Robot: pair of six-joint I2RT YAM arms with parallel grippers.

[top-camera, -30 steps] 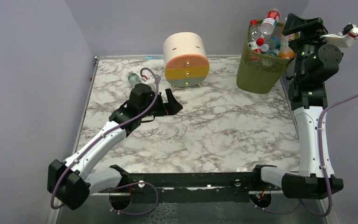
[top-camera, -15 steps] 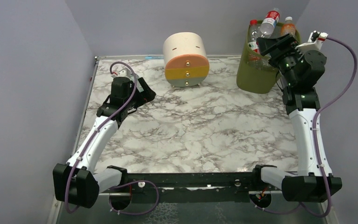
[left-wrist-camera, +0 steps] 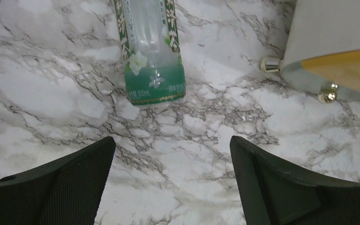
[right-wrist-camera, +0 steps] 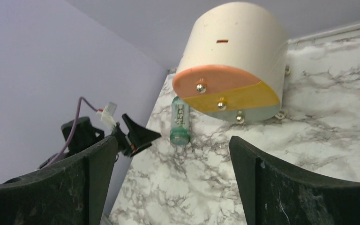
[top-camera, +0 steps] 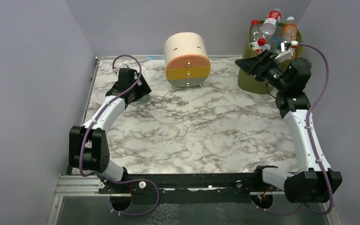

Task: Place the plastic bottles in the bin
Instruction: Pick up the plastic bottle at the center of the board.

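Both empty: left gripper point(left-wrist-camera: 171, 143) gapes wide just short of the green-label bottle point(left-wrist-camera: 152, 51), right gripper point(right-wrist-camera: 173, 145) open by the bin point(top-camera: 252, 82)

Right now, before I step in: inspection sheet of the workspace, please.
Surface: marble-pattern table top, metal rail along the near edge.
Job's things: one green-label bottle lies on its side left of the drawers, not gripped; bin at the far right holds several bottles, some sticking up above its rim.
Clutter: round drawer unit, far middle.
Grippers: left gripper open, bottle just ahead of its fingers; right gripper open, empty, in front of the bin.
Cables: purple cable loops above each arm; no snag seen.
Surroundings: plain lilac walls; nothing else seen.
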